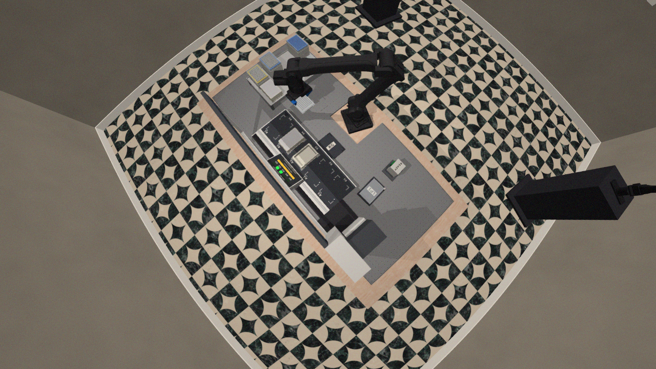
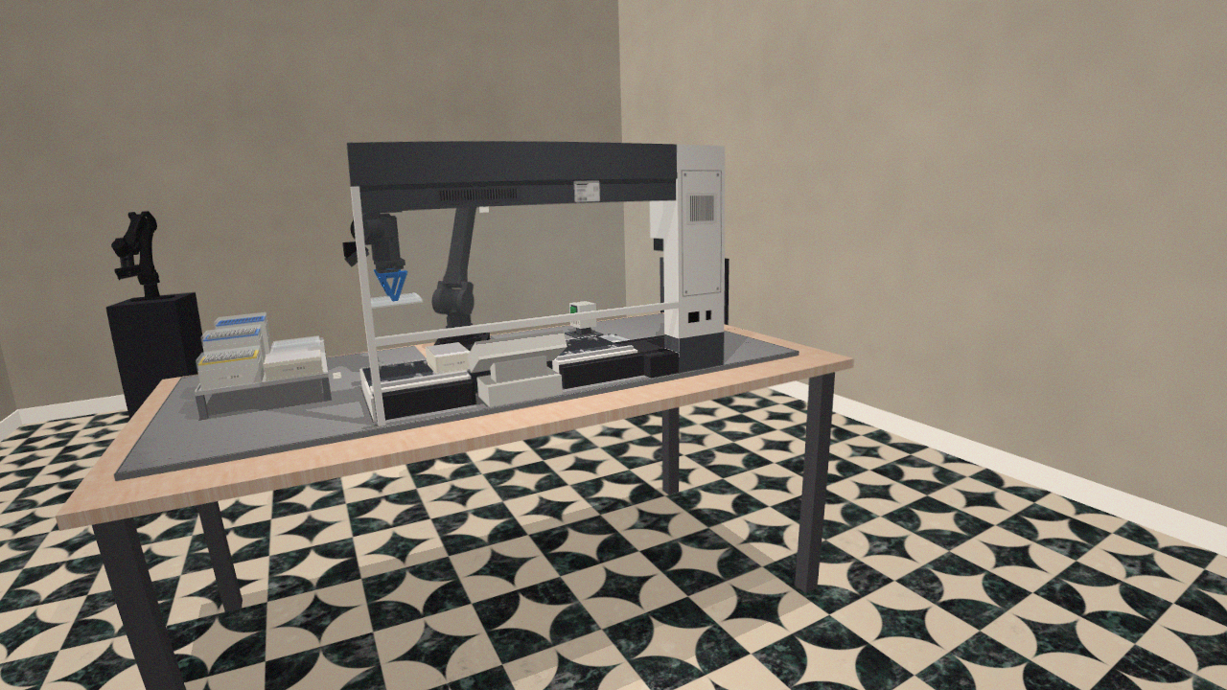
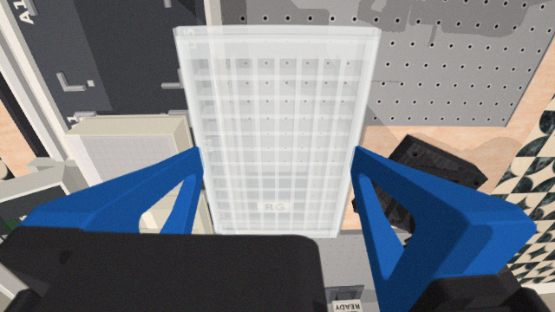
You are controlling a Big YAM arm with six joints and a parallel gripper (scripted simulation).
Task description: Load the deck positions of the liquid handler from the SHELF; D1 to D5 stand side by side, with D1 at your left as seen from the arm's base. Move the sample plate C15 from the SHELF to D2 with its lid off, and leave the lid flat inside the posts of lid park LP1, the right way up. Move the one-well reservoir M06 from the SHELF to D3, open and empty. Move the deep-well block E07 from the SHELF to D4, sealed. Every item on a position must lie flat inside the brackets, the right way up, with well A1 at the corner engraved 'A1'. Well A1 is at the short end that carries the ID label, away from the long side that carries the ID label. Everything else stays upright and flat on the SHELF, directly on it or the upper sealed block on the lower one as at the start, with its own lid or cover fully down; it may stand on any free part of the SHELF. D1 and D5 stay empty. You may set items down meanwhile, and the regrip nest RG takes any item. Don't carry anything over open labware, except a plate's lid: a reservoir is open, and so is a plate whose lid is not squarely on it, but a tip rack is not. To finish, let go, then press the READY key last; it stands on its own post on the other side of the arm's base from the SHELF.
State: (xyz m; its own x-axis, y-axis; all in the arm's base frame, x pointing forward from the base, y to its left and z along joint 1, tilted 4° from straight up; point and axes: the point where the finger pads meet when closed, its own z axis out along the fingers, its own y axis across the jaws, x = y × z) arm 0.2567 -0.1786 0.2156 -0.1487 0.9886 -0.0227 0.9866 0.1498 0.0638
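My gripper (image 3: 277,156) is shut on a clear, gridded sample plate (image 3: 277,126), holding it by its long sides, level and high above the table. In the overhead view the plate (image 1: 305,104) hangs between the SHELF (image 1: 269,77) and the deck. In the side view it is a thin flat slab (image 2: 399,299) under the blue fingers. I cannot tell whether it has a lid on. A sealed deep-well block (image 1: 289,137) and an open reservoir (image 1: 305,156) lie on neighbouring deck positions. The block also shows in the wrist view (image 3: 126,147), below and left of the plate.
Tip racks and other labware (image 1: 268,61) stand on the SHELF. The regrip nest RG (image 1: 332,148), lid park LP1 (image 1: 371,191) and READY key (image 1: 396,167) stand beyond the deck. The liquid handler's gantry (image 2: 515,172) spans the deck. The arm's base (image 1: 357,120) is nearby.
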